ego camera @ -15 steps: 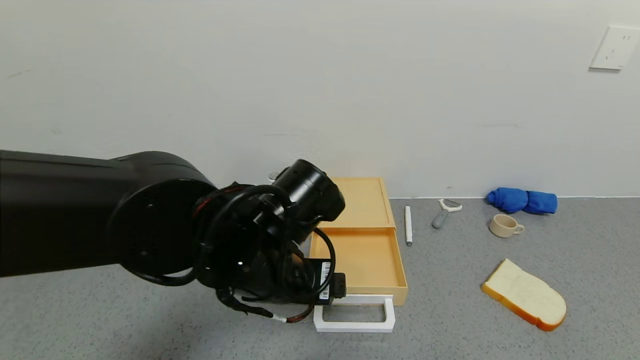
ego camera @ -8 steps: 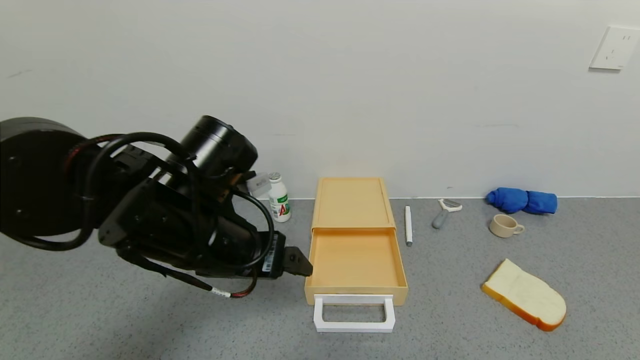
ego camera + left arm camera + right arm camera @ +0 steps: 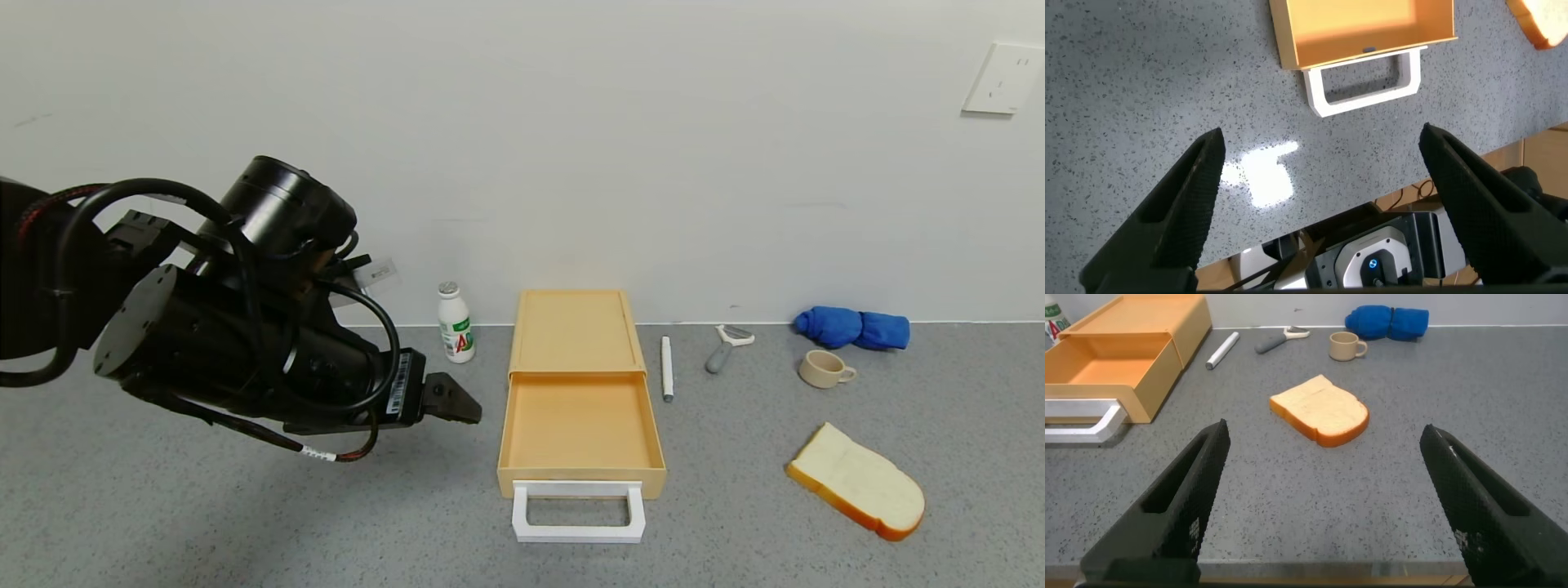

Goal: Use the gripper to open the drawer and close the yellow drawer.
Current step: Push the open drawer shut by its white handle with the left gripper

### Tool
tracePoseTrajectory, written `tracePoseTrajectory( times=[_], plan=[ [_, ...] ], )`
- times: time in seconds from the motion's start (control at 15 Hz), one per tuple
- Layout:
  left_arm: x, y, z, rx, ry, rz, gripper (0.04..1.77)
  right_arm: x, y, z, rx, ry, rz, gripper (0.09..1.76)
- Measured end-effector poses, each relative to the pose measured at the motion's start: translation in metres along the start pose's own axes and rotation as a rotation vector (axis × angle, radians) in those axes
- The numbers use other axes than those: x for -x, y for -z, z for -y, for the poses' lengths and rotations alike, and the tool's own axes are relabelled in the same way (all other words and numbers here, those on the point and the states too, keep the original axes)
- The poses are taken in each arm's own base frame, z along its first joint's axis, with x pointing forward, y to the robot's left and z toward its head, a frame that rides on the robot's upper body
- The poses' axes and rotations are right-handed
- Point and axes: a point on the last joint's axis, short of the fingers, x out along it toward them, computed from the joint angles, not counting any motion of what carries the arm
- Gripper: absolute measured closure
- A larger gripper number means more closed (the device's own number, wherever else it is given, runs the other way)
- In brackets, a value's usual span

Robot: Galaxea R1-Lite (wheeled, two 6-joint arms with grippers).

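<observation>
The tan-yellow drawer stands against the wall with its tray pulled out and empty. Its white loop handle points toward me. My left gripper hovers to the left of the tray, apart from it, open and empty. In the left wrist view the gripper has its fingers spread wide, with the handle and the drawer beyond them. My right gripper is open and empty and is out of the head view. It looks across the table at the bread slice.
A small white bottle stands left of the drawer. A white pen, a peeler, a beige cup and a blue cloth lie to the right. A bread slice lies at the front right.
My left arm has swung left and up, away from the handle and tray. The bottle is uncovered. The drawer has stayed open in the same place.
</observation>
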Motion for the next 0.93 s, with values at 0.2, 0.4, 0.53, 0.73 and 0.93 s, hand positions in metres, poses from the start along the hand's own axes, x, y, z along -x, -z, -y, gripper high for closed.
tracePoseTrajectory(
  times=[0.2, 0.4, 0.53, 0.73, 0.93],
  plan=[
    [0.001, 0.0, -0.001, 0.002, -0.001, 0.001, 0.09, 0.0, 0.0, 0.0, 0.0, 0.0, 0.0, 0.14],
    [0.0, 0.0, -0.001, 0.002, 0.0, 0.0, 0.09, 0.0, 0.0, 0.0, 0.0, 0.0, 0.0, 0.14],
    [0.0, 0.0, 0.001, -0.002, 0.0, 0.0, 0.09, 0.0, 0.0, 0.0, 0.001, 0.0, 0.0, 0.14],
    [-0.001, 0.002, 0.012, -0.021, 0.011, 0.0, 0.09, 0.0, 0.0, 0.0, 0.0, 0.0, 0.0, 0.14],
    [-0.004, 0.001, 0.034, -0.009, 0.014, 0.02, 0.09, 0.0, 0.0, 0.0, 0.0, 0.0, 0.0, 0.14]
  ],
)
